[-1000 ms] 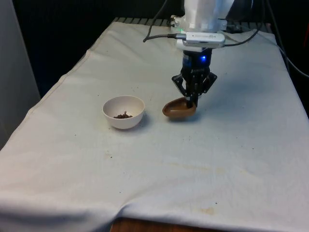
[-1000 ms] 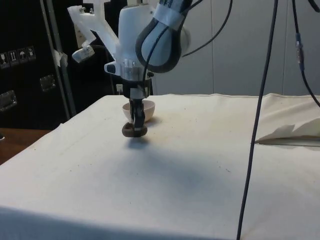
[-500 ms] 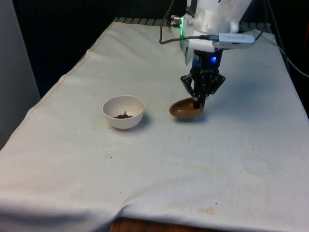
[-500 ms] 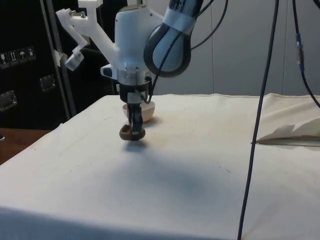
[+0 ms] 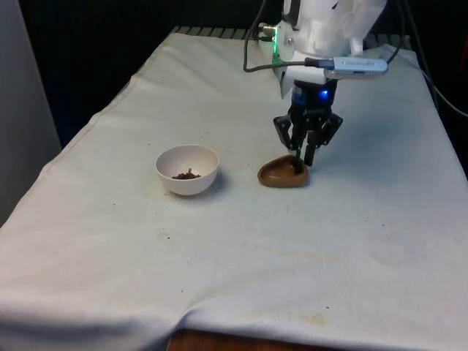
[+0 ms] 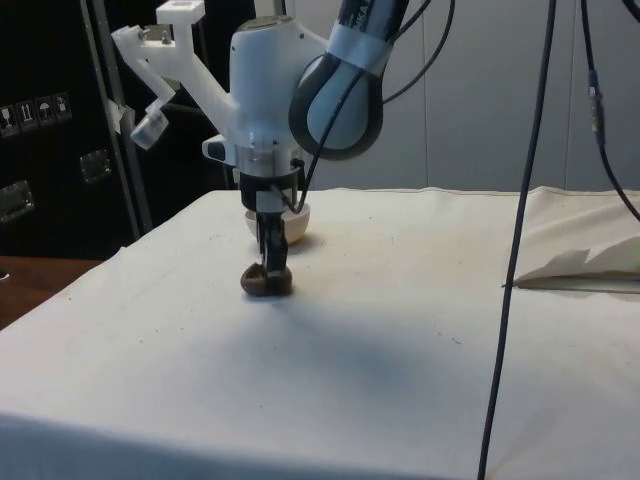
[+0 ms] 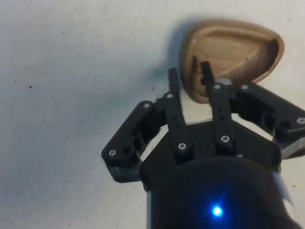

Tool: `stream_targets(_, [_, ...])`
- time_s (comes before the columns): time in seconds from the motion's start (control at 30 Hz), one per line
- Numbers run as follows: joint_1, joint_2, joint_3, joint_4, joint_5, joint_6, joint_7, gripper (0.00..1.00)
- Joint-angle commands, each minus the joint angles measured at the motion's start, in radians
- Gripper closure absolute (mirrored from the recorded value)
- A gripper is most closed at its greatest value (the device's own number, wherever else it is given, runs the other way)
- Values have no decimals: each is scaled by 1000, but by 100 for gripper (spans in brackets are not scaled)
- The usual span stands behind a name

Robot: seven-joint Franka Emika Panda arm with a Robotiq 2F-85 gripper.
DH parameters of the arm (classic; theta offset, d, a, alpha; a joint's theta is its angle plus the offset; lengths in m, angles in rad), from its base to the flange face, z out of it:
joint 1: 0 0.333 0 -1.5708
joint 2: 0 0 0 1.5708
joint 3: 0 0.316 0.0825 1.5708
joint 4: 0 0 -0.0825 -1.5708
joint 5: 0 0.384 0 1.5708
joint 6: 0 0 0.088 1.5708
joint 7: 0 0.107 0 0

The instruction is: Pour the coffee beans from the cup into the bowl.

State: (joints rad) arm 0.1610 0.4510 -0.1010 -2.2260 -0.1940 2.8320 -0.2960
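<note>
Wrist view: the jaws stand narrowly apart astride the rim of the empty brown cup (image 7: 233,50), not clamping it.

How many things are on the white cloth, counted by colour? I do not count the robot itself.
White: 1, the bowl, holding a few coffee beans.
Brown: 1, the cup, standing on the cloth at the gripper.
Total: 2.
</note>
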Motion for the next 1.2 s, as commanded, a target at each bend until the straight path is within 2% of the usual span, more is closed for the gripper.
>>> stream_targets(0.0, [-4,3,6,-1,6,10,-3,80])
stream_targets(0.03, [-5,3,7,0,6,10,-3,75])
stream_targets(0.07, [-7,4,9,0,6,10,-3,64])
stream_targets(0.17, [-8,4,10,0,6,10,-3,49])
stream_targets(0.2, [-4,1,5,0,0,0,0,44])
stream_targets(0.23, [-9,5,11,0,6,10,-3,44])
stream_targets(0.3, [-10,5,12,0,6,11,-3,33])
stream_targets(0.33, [-11,5,13,0,6,11,-3,20])
stream_targets(0.47, [-11,-2,14,0,5,2,0,1])
stream_targets(1.17, [-11,-77,14,-1,1,-67,24,0])
